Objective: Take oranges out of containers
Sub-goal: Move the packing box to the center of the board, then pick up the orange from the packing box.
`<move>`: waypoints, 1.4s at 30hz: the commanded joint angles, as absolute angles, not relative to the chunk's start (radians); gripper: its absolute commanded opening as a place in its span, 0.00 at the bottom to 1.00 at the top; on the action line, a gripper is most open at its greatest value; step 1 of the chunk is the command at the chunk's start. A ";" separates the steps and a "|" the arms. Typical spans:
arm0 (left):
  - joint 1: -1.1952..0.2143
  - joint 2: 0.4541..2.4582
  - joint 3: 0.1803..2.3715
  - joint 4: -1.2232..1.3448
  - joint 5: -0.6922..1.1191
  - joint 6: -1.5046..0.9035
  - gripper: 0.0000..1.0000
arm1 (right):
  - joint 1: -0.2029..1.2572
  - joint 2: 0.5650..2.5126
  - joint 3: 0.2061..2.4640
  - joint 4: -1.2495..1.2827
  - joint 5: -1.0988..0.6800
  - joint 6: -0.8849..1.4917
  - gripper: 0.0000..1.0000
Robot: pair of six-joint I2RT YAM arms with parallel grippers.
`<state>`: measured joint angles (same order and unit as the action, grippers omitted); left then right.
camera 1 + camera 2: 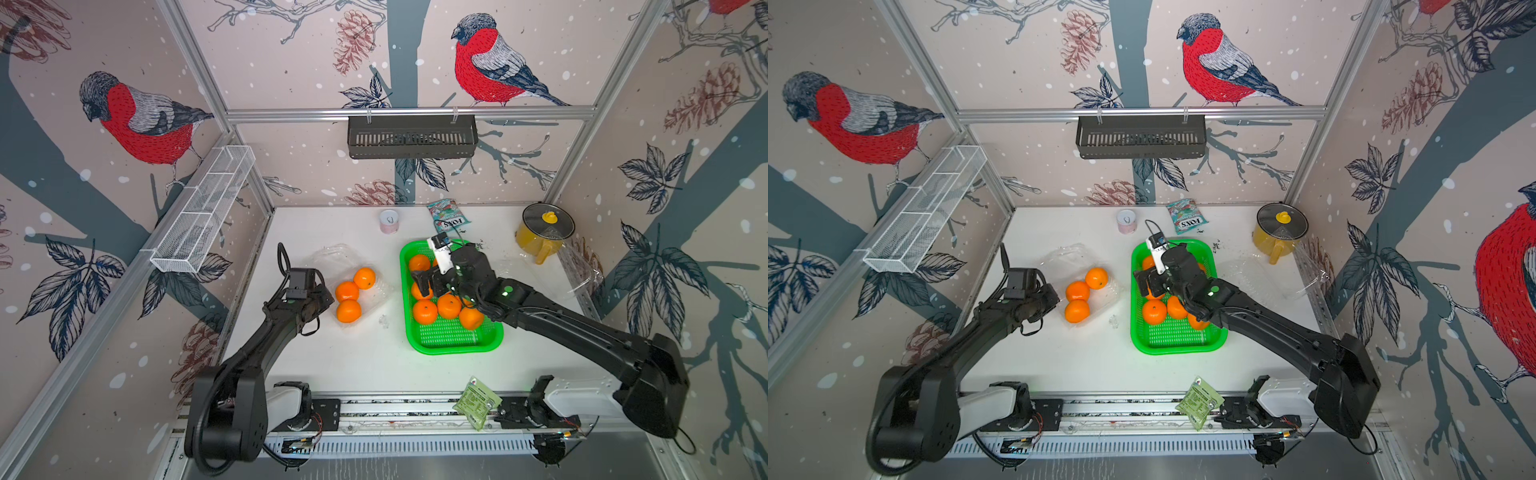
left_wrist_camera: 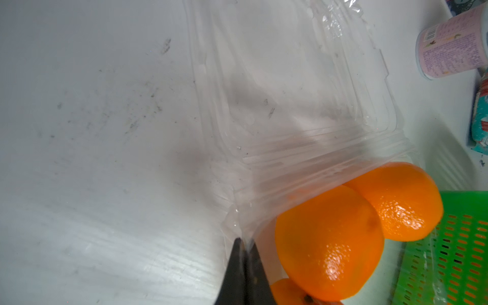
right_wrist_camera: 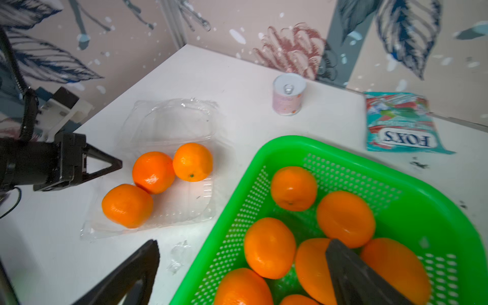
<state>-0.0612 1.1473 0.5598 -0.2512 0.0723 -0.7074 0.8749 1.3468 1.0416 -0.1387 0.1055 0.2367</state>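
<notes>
In both top views, the left hand (image 1: 329, 298) lies low on the tabletop (image 1: 332, 365), at the edge of the open clamshell container (image 1: 332, 257). Three oranges (image 1: 347, 291) sit in the container's tray half. The left arm reaches forward with its forearm almost level. The right hand (image 1: 1152, 284) hovers over the green tray (image 1: 1179, 347), which already holds several fruits. The right arm stretches in diagonally with its wrist bent down. A second clear container (image 1: 577, 274) lies empty near the yellow pot (image 1: 540, 239).

In the left wrist view, the left hand's fingers (image 2: 232, 264) are pressed together. They seem to pinch the thin rim of the container at its corner, right beside the nearest orange.

In the right wrist view, the right hand (image 3: 241, 272) is spread wide and holds nothing. One finger is over the tabletop and the other is above the tray's fruit.

The step appears to be fetching the next orange. For this, the left pinch should stay firm and low, so the flimsy plastic neither lifts nor slides. The right hand would do best to cross to the container, come down from above and straddle the fruit nearest the green tray. It should close gently and avoid nudging that fruit's two neighbours or catching the lid.
</notes>
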 commanded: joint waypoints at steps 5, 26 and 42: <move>-0.061 1.020 0.465 -0.253 0.048 -0.750 0.18 | 1.007 1.568 1.257 -0.255 0.134 0.359 1.00; -0.061 0.338 0.519 -0.380 -0.257 -0.674 0.98 | 1.276 2.066 1.732 -0.477 0.238 0.691 0.86; -0.061 0.177 0.571 -0.380 -0.342 -0.496 0.98 | 1.269 2.232 1.838 -0.508 0.276 0.681 0.75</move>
<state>-0.0612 0.2005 0.5777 -0.4015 -0.3164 -0.5369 1.2728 2.2204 1.8286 -0.4992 0.2485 0.7029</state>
